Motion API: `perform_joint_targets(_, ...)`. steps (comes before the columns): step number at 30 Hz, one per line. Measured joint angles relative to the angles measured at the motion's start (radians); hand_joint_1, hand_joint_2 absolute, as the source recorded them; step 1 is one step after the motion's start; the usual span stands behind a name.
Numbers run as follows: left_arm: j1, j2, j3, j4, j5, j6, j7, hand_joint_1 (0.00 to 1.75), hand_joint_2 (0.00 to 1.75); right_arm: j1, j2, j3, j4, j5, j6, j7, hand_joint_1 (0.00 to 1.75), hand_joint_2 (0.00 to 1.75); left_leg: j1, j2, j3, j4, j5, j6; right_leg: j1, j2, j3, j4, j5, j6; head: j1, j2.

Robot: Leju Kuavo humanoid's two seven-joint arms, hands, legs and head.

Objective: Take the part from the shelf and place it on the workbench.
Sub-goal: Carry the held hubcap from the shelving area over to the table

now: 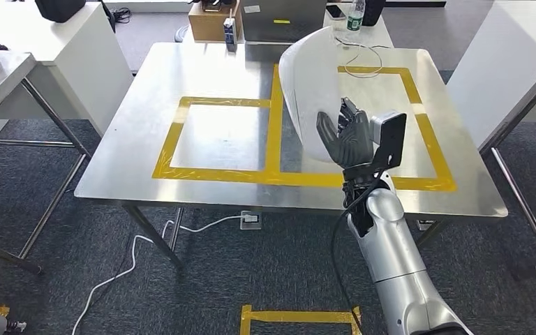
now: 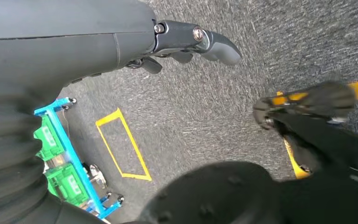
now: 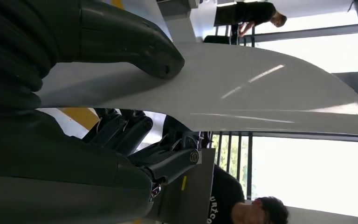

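Observation:
The part [image 1: 309, 84] is a large curved white panel, held upright over the right half of the steel workbench [image 1: 209, 70]. My right hand [image 1: 349, 136] grips its lower edge above the right-hand yellow taped rectangle [image 1: 429, 139]. In the right wrist view the thumb [image 3: 135, 42] presses on one face of the white panel [image 3: 242, 88] and the dark fingers [image 3: 126, 133] lie against the other face. My left hand [image 2: 186, 44] hangs beside the body over grey carpet, with its fingers loosely curled and nothing in them.
A second yellow taped rectangle [image 1: 216, 139] marks the bench's left half. A cardboard box [image 1: 213, 21], a bottle [image 1: 354, 17] and a white cable [image 1: 363, 63] sit at the far edge. White tables flank both sides. A blue rack with green bins [image 2: 60, 158] stands on the floor. People [image 3: 247, 205] stand beyond the bench.

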Motion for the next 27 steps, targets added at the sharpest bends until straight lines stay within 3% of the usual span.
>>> perform_joint_targets(2, 0.005, 0.003, 0.000, 0.000, 0.000, 0.000, 0.000, 0.00, 1.75, 0.003, 0.000, 0.000, 0.004, 0.000, 0.000, 0.000, 1.75, 1.75, 0.004, 0.000, -0.038, -0.016, 0.002, -0.009, -0.005, 0.004, 0.028, 0.005, -0.025, 0.005, 0.000, 0.000)
perform_joint_targets(3, 0.007, 0.004, 0.000, 0.000, 0.000, 0.000, -0.001, 0.00, 1.75, 0.003, 0.000, 0.000, 0.005, 0.001, -0.002, 0.000, 1.75, 1.75, 0.007, 0.001, -0.036, -0.067, 0.037, -0.012, -0.008, 0.006, 0.042, 0.009, -0.039, 0.009, 0.000, 0.000)
perform_joint_targets(5, 0.011, 0.005, 0.000, 0.001, -0.002, 0.000, -0.006, 0.00, 1.75, 0.004, 0.000, 0.001, 0.007, 0.006, -0.009, 0.000, 1.75, 1.75, 0.012, 0.003, -0.026, -0.185, 0.141, -0.017, -0.013, 0.006, 0.064, 0.022, -0.069, 0.021, -0.001, 0.000)
perform_joint_targets(6, 0.011, 0.005, 0.000, 0.002, -0.003, 0.000, -0.008, 0.00, 1.75, 0.003, 0.000, 0.002, 0.009, 0.011, -0.016, 0.001, 1.75, 1.75, 0.012, 0.004, -0.025, -0.221, 0.180, -0.012, -0.012, 0.007, 0.067, 0.028, -0.081, 0.028, -0.001, 0.000)
perform_joint_targets(7, 0.010, 0.004, 0.000, 0.003, -0.004, 0.000, -0.008, 0.00, 1.75, 0.003, 0.000, 0.003, 0.012, 0.021, -0.028, 0.003, 1.75, 1.75, 0.011, 0.004, -0.028, -0.237, 0.201, -0.004, -0.011, 0.008, 0.065, 0.031, -0.090, 0.036, -0.001, 0.000)
perform_joint_targets(10, 0.009, 0.003, 0.000, 0.004, -0.004, 0.000, -0.005, 0.00, 1.75, -0.003, 0.000, 0.008, 0.021, 0.060, -0.078, 0.007, 1.75, 1.75, 0.009, 0.002, -0.027, -0.234, 0.193, 0.026, -0.012, 0.007, 0.065, 0.032, -0.109, 0.052, 0.001, 0.000)
perform_joint_targets(12, 0.008, 0.003, 0.000, 0.004, -0.004, 0.000, -0.004, 0.00, 1.75, -0.015, 0.000, 0.010, 0.029, 0.081, -0.108, 0.007, 1.75, 1.75, 0.011, 0.001, -0.017, -0.237, 0.183, 0.039, -0.014, 0.002, 0.041, 0.089, -0.139, 0.061, 0.002, 0.000)
perform_joint_targets(15, 0.005, 0.003, 0.000, 0.004, -0.004, 0.000, -0.007, 0.00, 1.75, -0.031, -0.001, 0.010, 0.049, 0.098, -0.133, 0.010, 1.75, 1.75, 0.009, 0.000, -0.004, -0.238, 0.169, 0.048, -0.013, 0.000, -0.085, 0.288, -0.199, 0.066, 0.003, 0.000)
perform_joint_targets(16, 0.005, 0.003, 0.000, 0.004, -0.004, 0.000, -0.009, 0.00, 1.75, -0.032, -0.001, 0.010, 0.058, 0.100, -0.137, 0.012, 1.75, 1.75, 0.008, -0.001, 0.002, -0.238, 0.164, 0.049, -0.013, 0.000, -0.119, 0.326, -0.195, 0.064, 0.003, 0.000)
perform_joint_targets(17, 0.005, 0.003, 0.000, 0.004, -0.004, 0.000, -0.011, 0.00, 1.75, -0.033, -0.002, 0.010, 0.067, 0.102, -0.140, 0.013, 1.75, 1.75, 0.007, -0.002, 0.010, -0.238, 0.159, 0.049, -0.012, 0.000, -0.135, 0.325, -0.168, 0.061, 0.003, 0.000)
perform_joint_targets(19, 0.006, 0.003, 0.000, 0.004, -0.005, 0.000, -0.017, 0.00, 1.75, -0.039, -0.002, 0.010, 0.082, 0.104, -0.145, 0.011, 1.75, 1.75, 0.005, -0.004, 0.026, -0.238, 0.149, 0.046, -0.008, -0.001, -0.111, 0.214, -0.069, 0.049, 0.003, 0.000)
perform_joint_targets(21, 0.005, 0.001, -0.001, 0.005, -0.006, 0.000, -0.020, 0.00, 1.75, -0.052, -0.003, 0.010, 0.094, 0.105, -0.148, 0.005, 1.75, 1.75, 0.003, -0.005, 0.034, -0.238, 0.143, 0.039, -0.001, -0.001, -0.071, 0.093, -0.007, 0.036, 0.003, 0.000)
perform_joint_targets(23, 0.003, 0.001, -0.002, 0.005, -0.008, 0.000, -0.021, 0.00, 1.75, -0.061, -0.002, 0.011, 0.104, 0.105, -0.148, 0.001, 1.75, 1.75, 0.000, -0.005, 0.033, -0.239, 0.142, 0.035, 0.002, -0.001, -0.055, 0.047, -0.001, 0.039, 0.003, 0.000)
perform_joint_targets(25, 0.003, 0.003, -0.003, 0.004, -0.011, 0.000, -0.020, 0.00, 1.75, -0.063, -0.002, 0.012, 0.111, 0.105, -0.149, 0.000, 1.75, 1.75, -0.001, -0.004, 0.034, -0.244, 0.144, 0.037, 0.002, 0.002, -0.052, 0.038, 0.001, 0.046, 0.003, 0.000)
perform_joint_targets(27, 0.003, 0.003, -0.003, 0.005, -0.014, 0.000, -0.018, 0.00, 1.75, -0.064, -0.002, 0.013, 0.115, 0.105, -0.150, 0.000, 1.75, 1.75, -0.001, -0.004, 0.039, -0.251, 0.147, 0.034, 0.003, 0.003, -0.051, 0.038, 0.000, 0.044, 0.003, 0.000)
